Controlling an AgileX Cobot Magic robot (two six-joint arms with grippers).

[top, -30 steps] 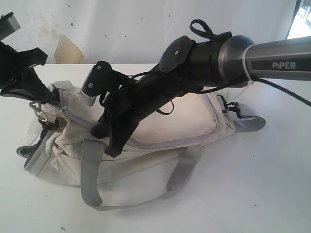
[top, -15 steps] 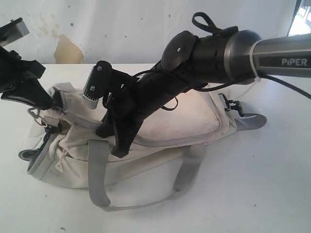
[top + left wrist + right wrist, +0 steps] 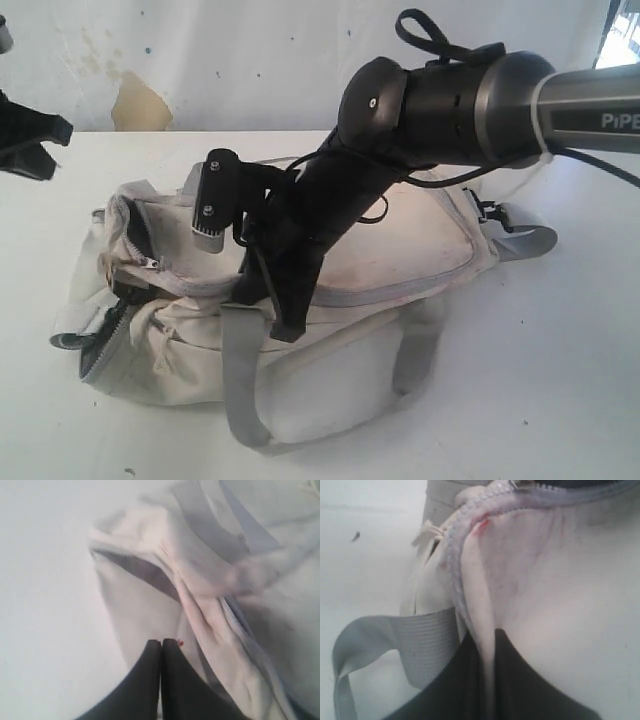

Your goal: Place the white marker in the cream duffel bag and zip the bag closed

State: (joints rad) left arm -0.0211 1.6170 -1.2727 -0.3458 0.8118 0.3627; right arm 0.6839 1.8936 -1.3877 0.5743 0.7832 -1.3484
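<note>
1. Presently, a fold of the cream duffel bag (image 3: 400, 250) is pinched by the right gripper (image 3: 487, 636) just beside the grey zipper (image 3: 451, 550); the left gripper (image 3: 161, 644) is pressed together on nothing, off the bag's left end.
2. The white marker is seen in no view; whether it lies inside cannot be told.
3. The mouth (image 3: 128, 235) is left gaping at the left end, so zipping is judged unfinished.
4. Were the fold pulled unbraced, the soft bag could be dragged along the table (image 3: 560, 380), or the fabric lost.
5. A grey webbing handle (image 3: 238, 380) is draped over the near side by the pinch and could be snagged.
</note>
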